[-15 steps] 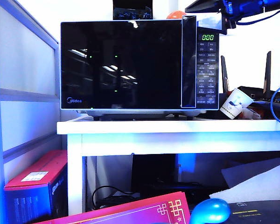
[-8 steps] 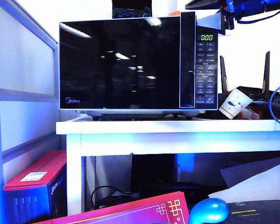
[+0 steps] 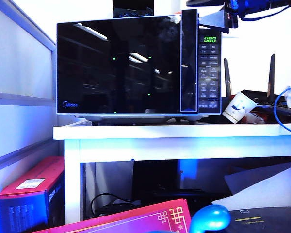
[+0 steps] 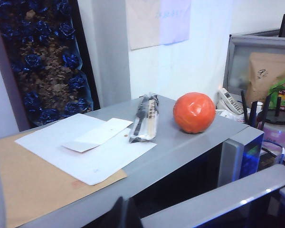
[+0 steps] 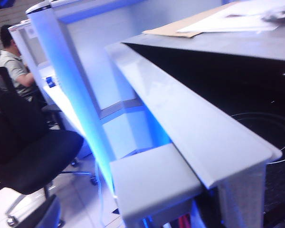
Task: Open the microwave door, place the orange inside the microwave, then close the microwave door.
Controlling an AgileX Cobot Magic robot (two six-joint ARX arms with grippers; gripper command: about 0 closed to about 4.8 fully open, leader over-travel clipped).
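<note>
While the glossy black glass microwave door with silver edging (image 3: 119, 63) stands slightly ajar, its vertical black handle strip (image 3: 189, 60) sits proud of the keypad panel. The boxy black-and-silver Midea microwave (image 3: 209, 73) rests on a white table (image 3: 174, 132), and its green display (image 3: 210, 39) reads 000.

Right gripper (image 5: 202, 197): at the top corner of the door's free edge, on the right side of the oven. In the right wrist view, the pale grey top of the door's handle lies on the outer side of the door's silver top rim (image 5: 190, 114). A dark gap shows between them. The claw is spread, straddling the door edge. I cannot tell whether anything presses the inner face. Past the rim, the dark cavity and the ring of the turntable (image 5: 266, 133) are visible.

Left gripper (image 4: 123, 213): above the oven's near left. Only a dark sliver shows in the left wrist view. Cannot tell whether that claw is spread or pressed together.

The small round orange-red orange (image 4: 194, 112) sits on the grey top of the microwave, towards its right side, outside the cavity. Neither gripper touches it. Just left of it lies a slim clear-wrapped packet (image 4: 145, 118), resting partly on white paper sheets (image 4: 80, 147) over a brown card (image 4: 33, 190).

On the table to the right of the oven, a white paper cup (image 3: 236, 108) lies tilted. A red-topped box (image 3: 31, 187) stands below the table, to the left.
</note>
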